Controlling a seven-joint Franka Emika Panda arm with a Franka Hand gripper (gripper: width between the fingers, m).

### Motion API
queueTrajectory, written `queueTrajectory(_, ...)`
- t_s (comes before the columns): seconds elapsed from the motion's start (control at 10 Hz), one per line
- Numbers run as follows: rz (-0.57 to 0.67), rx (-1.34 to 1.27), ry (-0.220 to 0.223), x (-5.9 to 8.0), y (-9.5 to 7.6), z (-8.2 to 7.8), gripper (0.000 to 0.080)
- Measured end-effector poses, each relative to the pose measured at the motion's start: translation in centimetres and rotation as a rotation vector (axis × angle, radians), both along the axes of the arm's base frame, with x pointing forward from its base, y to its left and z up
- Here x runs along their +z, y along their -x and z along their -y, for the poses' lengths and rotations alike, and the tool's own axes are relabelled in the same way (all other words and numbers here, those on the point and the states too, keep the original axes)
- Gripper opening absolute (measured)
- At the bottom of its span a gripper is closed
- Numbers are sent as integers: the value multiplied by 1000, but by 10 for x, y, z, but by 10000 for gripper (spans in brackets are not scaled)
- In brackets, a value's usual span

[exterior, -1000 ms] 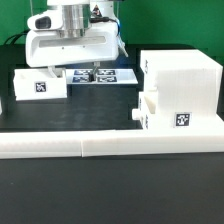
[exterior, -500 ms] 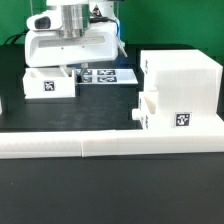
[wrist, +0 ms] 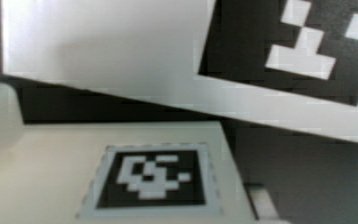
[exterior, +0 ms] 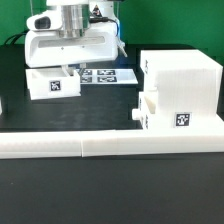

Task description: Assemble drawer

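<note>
In the exterior view the arm's white wrist block sits at upper centre of the frame, with the gripper [exterior: 72, 68] hanging below it. Its fingertips reach down to the right end wall of a small white tray [exterior: 53, 84] at centre left, which shows a black-and-white tag on its front face. The claw is clamped on the right end wall.

Just right of the tray, behind it, the marker board [exterior: 110, 76] lies flat on the black table [exterior: 90, 115], its printed tags partly covered by the gripper. The large white housing [exterior: 185, 85] stands at right of the frame, well apart from the tray. A second tray [exterior: 160, 112] with a small knob pointing left sits pushed part-way into the housing's lower front; a tag shows on its side near the lower right. A long low white bar [exterior: 110, 146] runs across the frame below all of this, with more black surface in front of it.

The wrist view is very close and blurred. A white surface with a dark square tag [wrist: 155, 178] fills the lower middle, and another large tag [wrist: 300, 45] sits tilted at upper right. No fingers can be made out there
</note>
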State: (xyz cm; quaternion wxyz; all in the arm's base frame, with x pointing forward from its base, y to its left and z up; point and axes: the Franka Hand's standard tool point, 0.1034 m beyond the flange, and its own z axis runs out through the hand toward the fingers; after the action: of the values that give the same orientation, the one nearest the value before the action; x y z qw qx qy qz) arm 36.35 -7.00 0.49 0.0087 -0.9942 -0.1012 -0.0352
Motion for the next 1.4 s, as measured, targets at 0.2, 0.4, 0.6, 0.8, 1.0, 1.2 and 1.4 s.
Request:
queueTrajectory(0.2, 7, 27, 1, 3, -5, -10, 43)
queueTrajectory(0.4, 12, 96, 1, 14, -16, -35, 44)
queueTrajectory(0.6, 1, 113, -13, 34, -40, -60, 44)
queueTrajectory(0.8, 23, 135, -23, 45, -72, -81, 44)
queueTrajectory(1.0, 33, 155, -26, 47, -87, -89, 44)
queueTrajectory(1.2, 29, 215, -20, 45, -84, -88, 44)
queueTrajectory(1.4, 33, 374, -5, 44, -84, -85, 44)
